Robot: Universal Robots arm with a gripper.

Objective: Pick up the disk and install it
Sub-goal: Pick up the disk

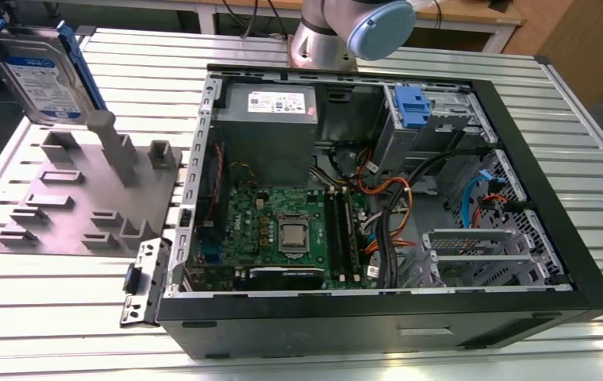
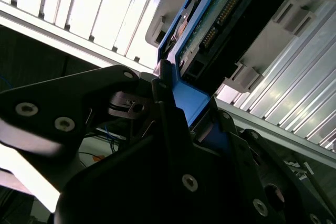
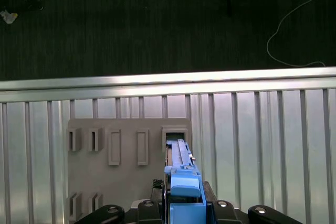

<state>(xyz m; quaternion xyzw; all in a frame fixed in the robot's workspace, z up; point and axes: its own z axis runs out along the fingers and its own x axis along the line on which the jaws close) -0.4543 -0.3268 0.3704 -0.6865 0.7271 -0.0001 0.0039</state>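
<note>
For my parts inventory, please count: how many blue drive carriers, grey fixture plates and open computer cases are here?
Blue drive carriers: 2, namely the disk held by the gripper and a spare carrier inside the case
Grey fixture plate: 1
Open computer case: 1
Total: 4

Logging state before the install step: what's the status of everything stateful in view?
end effector, shut on the disk's blue end
disk, held upright above the fixture plate, not yet in the case
computer case, lying on its side, panel off, interior exposed
fixture plate, lying flat beside the case
blue-tabbed carrier, seated in its bay next to the power supply
</note>
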